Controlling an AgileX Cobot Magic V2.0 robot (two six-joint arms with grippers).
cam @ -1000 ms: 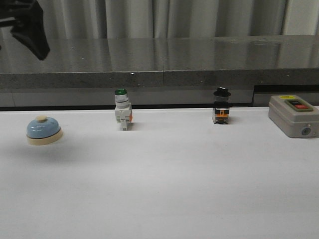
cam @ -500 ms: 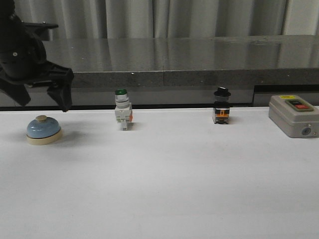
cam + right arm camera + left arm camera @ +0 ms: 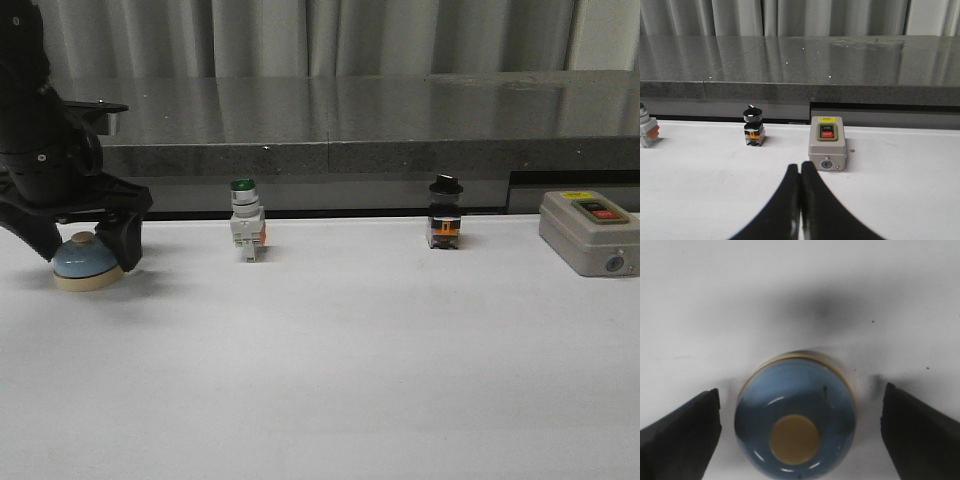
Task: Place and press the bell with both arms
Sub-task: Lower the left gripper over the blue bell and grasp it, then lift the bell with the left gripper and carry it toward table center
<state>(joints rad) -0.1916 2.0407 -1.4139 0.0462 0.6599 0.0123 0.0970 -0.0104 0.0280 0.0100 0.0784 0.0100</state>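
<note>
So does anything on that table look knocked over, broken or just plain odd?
Nothing stands out. The bell sits flat and upright on the white table, between the open fingers of the left end effector. The green-capped switch, black-knobbed switch and grey box all stand upright in a row.

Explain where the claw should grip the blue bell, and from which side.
Grip the bell low on its dome, just above the wider cream base, coming from straight above. It sits upright, and the open left claw already straddles it, one finger on each side.
</note>
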